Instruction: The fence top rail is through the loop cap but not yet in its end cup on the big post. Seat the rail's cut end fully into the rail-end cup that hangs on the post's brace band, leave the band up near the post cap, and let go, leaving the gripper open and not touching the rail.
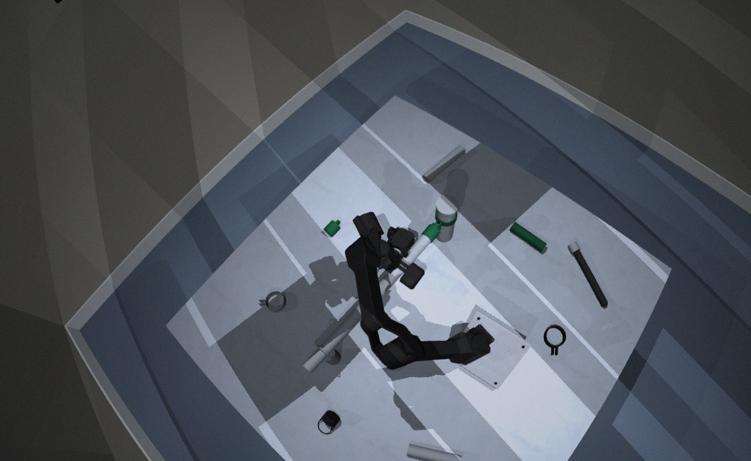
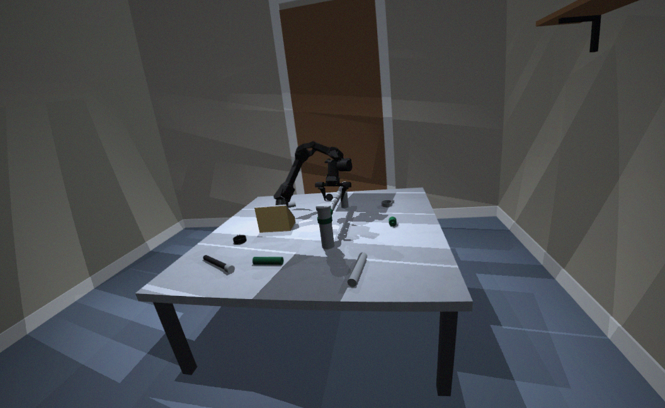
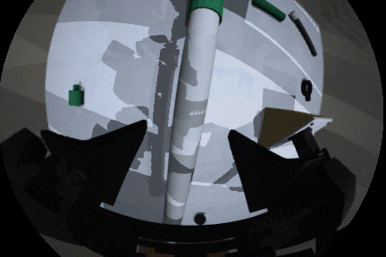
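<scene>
The pale rail point(image 1: 421, 247) point(image 3: 203, 48) slopes from the loop cap point(image 1: 325, 351) on the small post to the green end cup point(image 1: 432, 230) point(image 3: 207, 1). Its cut end is inside the cup mouth; the depth is hidden. The cup hangs on the green band point(image 1: 452, 220) point(image 2: 324, 220), which sits high on the big upright post point(image 1: 445, 232) point(image 2: 327, 235), near its cap. My gripper point(image 1: 405, 260) point(image 2: 334, 193) point(image 3: 188, 128) is wide open around the rail's middle part. In the wrist view a gap shows between the rail and each finger.
A spare green cup point(image 1: 332, 227) point(image 3: 76, 96) and grey ring point(image 1: 275, 301) lie left of the rail in the top view. A grey pipe point(image 1: 444, 164) lies beyond the post. A green tube point(image 1: 528, 237), black rod point(image 1: 589, 276) and black ring point(image 1: 554, 336) lie right. A tan block point(image 2: 272, 219) stands near the base.
</scene>
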Controlling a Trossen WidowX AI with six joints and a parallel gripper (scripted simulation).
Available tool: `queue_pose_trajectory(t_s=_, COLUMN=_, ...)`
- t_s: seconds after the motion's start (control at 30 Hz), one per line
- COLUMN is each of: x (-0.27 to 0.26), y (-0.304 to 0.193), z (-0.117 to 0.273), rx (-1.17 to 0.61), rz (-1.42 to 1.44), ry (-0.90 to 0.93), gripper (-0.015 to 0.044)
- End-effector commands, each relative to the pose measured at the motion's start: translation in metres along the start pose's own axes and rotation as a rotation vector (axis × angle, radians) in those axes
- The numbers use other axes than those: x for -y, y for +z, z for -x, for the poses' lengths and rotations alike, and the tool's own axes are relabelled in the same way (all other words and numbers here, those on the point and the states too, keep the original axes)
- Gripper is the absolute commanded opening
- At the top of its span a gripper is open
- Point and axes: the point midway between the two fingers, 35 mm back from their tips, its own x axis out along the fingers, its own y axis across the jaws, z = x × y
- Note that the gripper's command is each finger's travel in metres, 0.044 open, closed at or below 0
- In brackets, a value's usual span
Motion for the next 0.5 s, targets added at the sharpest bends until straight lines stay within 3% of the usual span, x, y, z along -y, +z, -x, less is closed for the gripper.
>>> queue_pose_trajectory(t_s=0.0, x=0.001, y=-0.005, z=0.007, rx=-0.002, rz=-0.004, ry=0.002, gripper=0.0440)
queue_pose_trajectory(t_s=0.27, x=0.004, y=-0.003, z=0.050, rx=0.002, rz=0.001, ry=0.002, gripper=0.0440)
queue_pose_trajectory(t_s=0.47, x=0.004, y=-0.003, z=0.051, rx=0.001, rz=0.001, ry=0.002, gripper=0.0440)
